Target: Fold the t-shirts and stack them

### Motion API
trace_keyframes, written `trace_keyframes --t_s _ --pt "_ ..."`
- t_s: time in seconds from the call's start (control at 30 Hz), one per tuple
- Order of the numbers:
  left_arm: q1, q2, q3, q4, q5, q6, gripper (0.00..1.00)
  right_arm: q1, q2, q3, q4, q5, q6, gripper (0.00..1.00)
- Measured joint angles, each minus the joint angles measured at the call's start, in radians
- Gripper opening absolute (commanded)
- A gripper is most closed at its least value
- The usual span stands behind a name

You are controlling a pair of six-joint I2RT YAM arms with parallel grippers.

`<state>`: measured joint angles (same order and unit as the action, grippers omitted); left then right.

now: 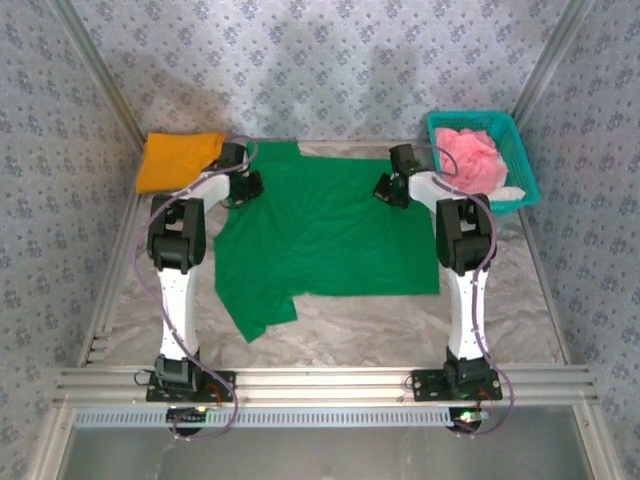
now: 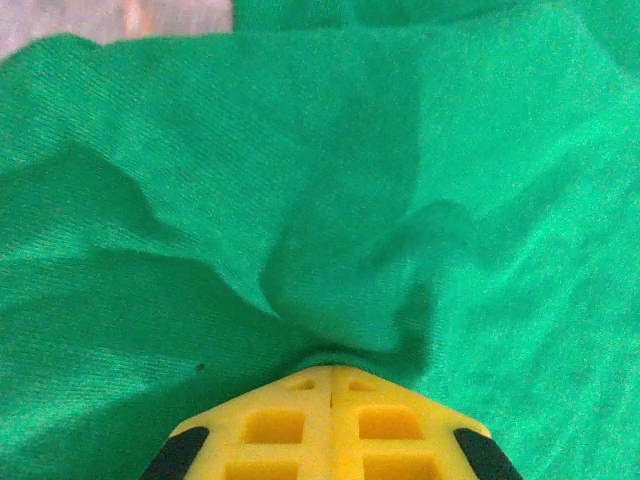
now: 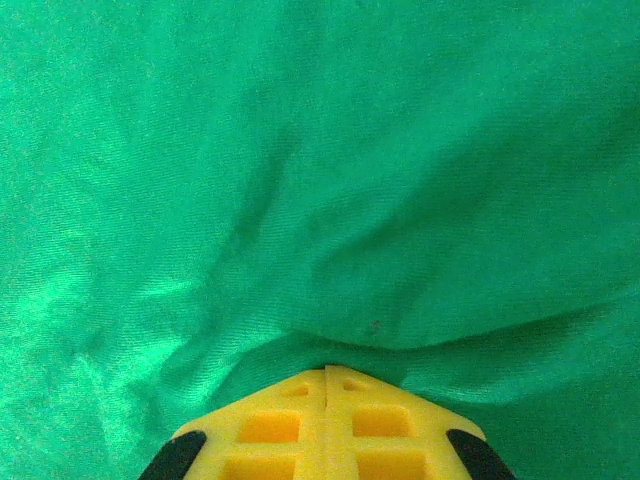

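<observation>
A bright green t-shirt (image 1: 320, 240) lies spread across the middle of the table, one sleeve trailing toward the near left. My left gripper (image 1: 245, 188) sits at the shirt's far left edge. In the left wrist view its yellow jaws (image 2: 331, 368) are pressed together, and the green cloth (image 2: 300, 150) puckers into their tip. My right gripper (image 1: 390, 190) is at the far right edge, its jaws (image 3: 327, 370) likewise closed on a ridge of green cloth (image 3: 350, 150). An orange-yellow t-shirt (image 1: 178, 158) lies folded at the far left. A pink t-shirt (image 1: 472, 155) is bunched in the basket.
The teal mesh basket (image 1: 525, 175) stands at the far right corner, close behind my right arm. Metal frame rails run along the table's left, right and near edges. A strip of bare marbled tabletop (image 1: 400, 325) lies in front of the green shirt.
</observation>
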<state>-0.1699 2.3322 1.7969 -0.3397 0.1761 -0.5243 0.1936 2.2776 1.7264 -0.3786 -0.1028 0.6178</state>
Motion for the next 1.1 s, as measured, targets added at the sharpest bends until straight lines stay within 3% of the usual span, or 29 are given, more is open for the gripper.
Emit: trace_keyframes --t_s 0.13,0.2,0.23,0.27,0.33,0.43,0.57,0.7,0.93,1.03,1.1 --pt "0.001 0.014 0.048 -0.05 -0.009 0.015 0.19 -0.006 0.016 0.045 -0.033 -0.011 0.008 0.01" --pt "0.001 -0.035 -0.001 -0.052 -0.031 0.031 0.35 -0.008 0.005 0.049 -0.048 -0.026 0.009 0.14" --pt "0.0 -0.075 -0.045 -0.05 -0.041 0.031 0.37 -0.008 -0.003 0.049 -0.058 -0.035 0.011 0.2" --pt "0.0 -0.144 -0.114 -0.047 -0.053 0.036 0.37 -0.008 -0.02 0.049 -0.073 -0.05 0.012 0.27" --pt "0.0 -0.312 -0.253 -0.03 -0.073 0.037 0.5 -0.004 -0.075 0.04 -0.092 -0.073 0.005 0.38" --pt "0.0 -0.665 -0.473 0.014 -0.105 0.032 0.55 0.016 -0.257 -0.041 -0.097 -0.09 -0.041 0.45" --pt "-0.005 -1.135 -0.733 0.063 -0.117 -0.009 0.56 0.071 -0.726 -0.412 0.052 -0.054 -0.093 0.48" --pt "-0.045 -1.431 -0.964 -0.061 -0.125 -0.093 0.52 0.087 -1.129 -0.814 0.175 0.04 -0.118 0.48" --pt "-0.226 -1.734 -1.225 -0.489 -0.144 -0.431 0.58 0.099 -1.227 -1.172 0.171 0.182 -0.114 0.49" --pt "-0.315 -1.782 -1.27 -0.537 -0.143 -0.529 0.58 0.131 -1.249 -1.223 0.242 0.122 -0.159 0.52" --pt "-0.372 -1.769 -1.309 -0.536 -0.143 -0.568 0.59 0.178 -1.255 -1.229 0.307 0.024 -0.209 0.61"
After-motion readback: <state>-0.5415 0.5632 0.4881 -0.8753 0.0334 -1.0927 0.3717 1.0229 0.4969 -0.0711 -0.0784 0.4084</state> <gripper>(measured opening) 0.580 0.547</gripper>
